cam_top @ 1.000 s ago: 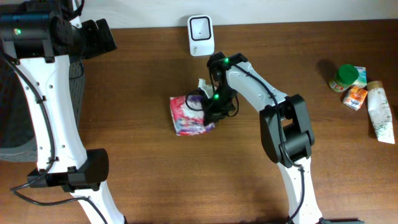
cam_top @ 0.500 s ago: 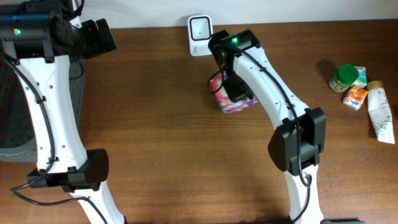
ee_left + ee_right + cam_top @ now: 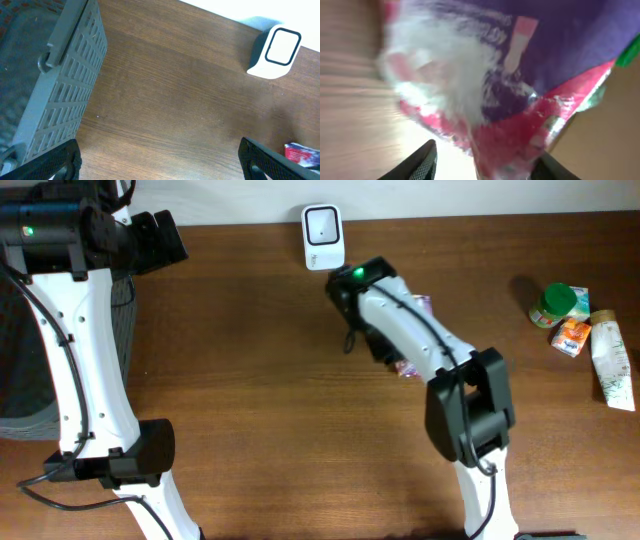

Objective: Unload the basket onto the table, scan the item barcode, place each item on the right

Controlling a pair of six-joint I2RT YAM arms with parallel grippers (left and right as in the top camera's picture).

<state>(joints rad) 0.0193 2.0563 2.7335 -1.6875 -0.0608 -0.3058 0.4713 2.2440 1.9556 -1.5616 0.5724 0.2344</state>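
Note:
The item is a pink, purple and white crinkly packet (image 3: pixel 485 75), blurred and filling the right wrist view. It lies between the fingers of my right gripper (image 3: pixel 487 162), whose jaws stand apart, with a gap beside the left finger (image 3: pixel 422 162). From overhead, the right gripper (image 3: pixel 385 345) and arm cover most of the packet (image 3: pixel 410 367), just right of and below the white scanner (image 3: pixel 323 237). My left gripper (image 3: pixel 160 167) is wide open over bare wood, with the scanner (image 3: pixel 275 52) ahead to its right. No barcode shows.
A grey slatted basket (image 3: pixel 60 85) stands at the table's left edge. At the far right lie a green-lidded jar (image 3: pixel 553 305), a small orange packet (image 3: pixel 571 337) and a white tube (image 3: pixel 612 365).
The right arm carried the packet from the table's middle up toward the scanner, then further right. Its jaws, shut before, now stand apart. The left arm has not moved.

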